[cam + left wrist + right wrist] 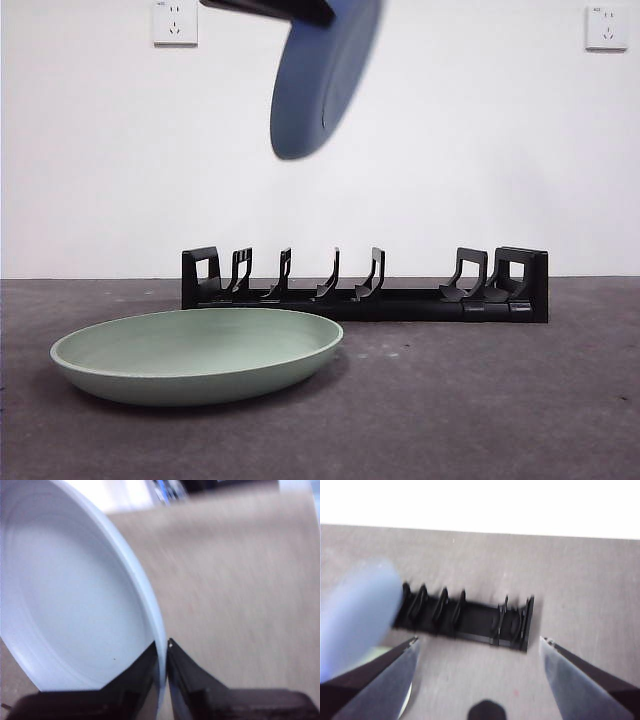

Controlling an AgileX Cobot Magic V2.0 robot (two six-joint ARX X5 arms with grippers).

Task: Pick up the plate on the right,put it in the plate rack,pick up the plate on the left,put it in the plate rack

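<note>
Above the empty rack, my left gripper clamps the blue plate's rim; right gripper gapes empty; green plate on table.

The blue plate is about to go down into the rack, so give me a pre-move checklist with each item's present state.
1. Left gripper shut on the blue plate rim: ok.
2. Blue plate lifted above the plate rack: ok.
3. Rack slots free of plates: ok.
4. Plate lined up with a slot: cannot tell, the views are blurred.
5. Right gripper open and holding nothing: ok.
6. Green plate flat on the table in front of the rack, apart from it: ok.
</note>
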